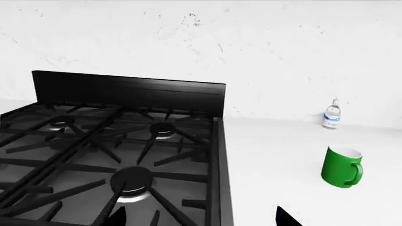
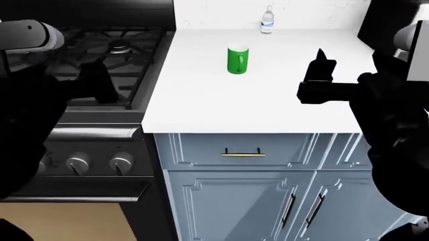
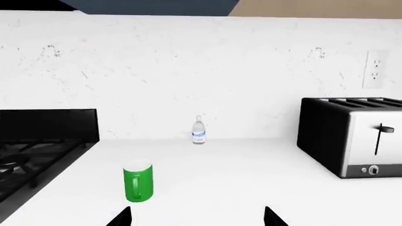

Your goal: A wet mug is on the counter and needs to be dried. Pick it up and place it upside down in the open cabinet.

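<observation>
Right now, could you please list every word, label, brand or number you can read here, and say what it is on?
No text is readable in any view.
Bottle: blue-and-white label, print too small and blurred to read.
Mug: plain green, no marking.
Toaster: no legible marking.
Stove knobs: no legible markings.

A home kitchen: a black gas stove with cast-iron grates (image 2: 114,50) adjoins a smooth white worktop (image 2: 268,105) over blue-grey panelled cabinets (image 2: 234,201), with a black-and-silver toaster (image 3: 351,136).

Both arms raised forward; left pincer (image 2: 100,75) and right pincer (image 2: 320,63) spread, empty.
</observation>
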